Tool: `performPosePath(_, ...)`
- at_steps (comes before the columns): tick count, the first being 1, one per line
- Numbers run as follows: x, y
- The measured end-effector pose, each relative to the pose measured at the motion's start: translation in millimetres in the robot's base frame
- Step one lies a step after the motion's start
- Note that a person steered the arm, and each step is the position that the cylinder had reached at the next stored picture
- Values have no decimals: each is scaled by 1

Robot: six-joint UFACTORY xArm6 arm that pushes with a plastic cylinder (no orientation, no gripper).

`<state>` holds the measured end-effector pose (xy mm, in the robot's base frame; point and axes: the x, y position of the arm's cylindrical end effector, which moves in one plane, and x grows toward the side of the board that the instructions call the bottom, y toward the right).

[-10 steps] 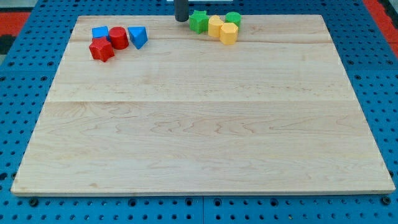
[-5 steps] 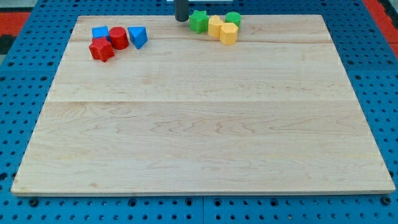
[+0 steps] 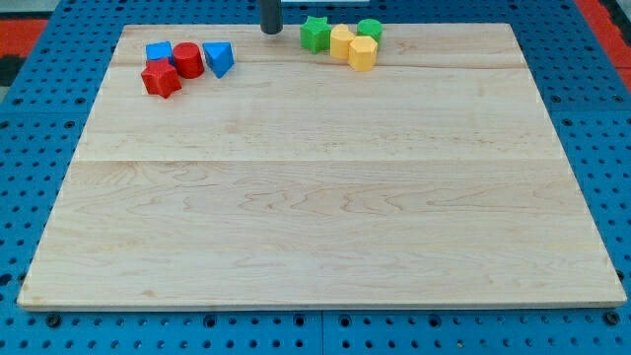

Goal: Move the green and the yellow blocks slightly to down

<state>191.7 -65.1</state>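
A green star block [image 3: 315, 35] sits near the view's top edge of the wooden board [image 3: 325, 197]. Right of it lie a yellow block [image 3: 341, 41], a yellow hexagonal block [image 3: 362, 53] and a green round block [image 3: 370, 30], all close together. My tip [image 3: 270, 32] is at the view's top, left of the green star and apart from it by a small gap.
At the top left lie a blue block [image 3: 158, 51], a red round block [image 3: 187, 61], a blue wedge-like block [image 3: 219, 58] and a red star block [image 3: 161, 79], clustered together. A blue pegboard [image 3: 39, 118] surrounds the board.
My tip has moved to the view's left, away from the green star block. No block has moved.
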Motion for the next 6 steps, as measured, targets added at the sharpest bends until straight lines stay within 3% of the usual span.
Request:
performPosePath(4, 1, 49)
performPosePath(6, 40, 147)
